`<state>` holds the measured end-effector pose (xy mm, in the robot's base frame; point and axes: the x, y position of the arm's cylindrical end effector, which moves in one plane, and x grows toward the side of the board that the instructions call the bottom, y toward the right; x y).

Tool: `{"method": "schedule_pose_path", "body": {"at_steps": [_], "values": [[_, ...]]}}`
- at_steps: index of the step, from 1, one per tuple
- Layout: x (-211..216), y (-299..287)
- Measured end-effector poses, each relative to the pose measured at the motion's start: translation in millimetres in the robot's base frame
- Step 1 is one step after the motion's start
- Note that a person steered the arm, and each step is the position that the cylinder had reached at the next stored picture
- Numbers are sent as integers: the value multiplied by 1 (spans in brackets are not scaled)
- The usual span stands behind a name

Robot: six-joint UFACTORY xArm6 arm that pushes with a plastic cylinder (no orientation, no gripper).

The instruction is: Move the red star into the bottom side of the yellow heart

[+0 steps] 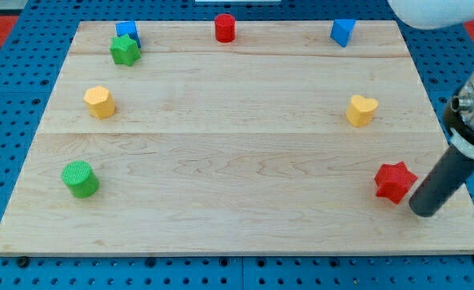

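Note:
The red star [395, 181] lies near the board's right edge, toward the view's bottom right. The yellow heart [361, 110] sits above it and a little to the left, well apart from it. My tip [424, 211] rests on the board just to the right of and slightly below the red star, close to its lower right points; I cannot tell if it touches. The dark rod rises up and to the right from there.
A wooden board [237, 234] holds a red cylinder [225, 28] at the top middle, a blue block [343, 32] at the top right, a blue block [127, 31] behind a green star [125, 51] at the top left, a yellow block [99, 102] at the left, and a green cylinder [80, 179] at the lower left.

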<state>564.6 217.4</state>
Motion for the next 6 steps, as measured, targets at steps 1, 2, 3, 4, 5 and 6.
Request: {"method": "schedule_pose_path", "body": {"at_steps": [1, 2, 3, 4, 5, 6], "values": [[-19, -24], [-34, -68], [-52, -69], [-60, -47], [-62, -29], [-87, -23]]}}
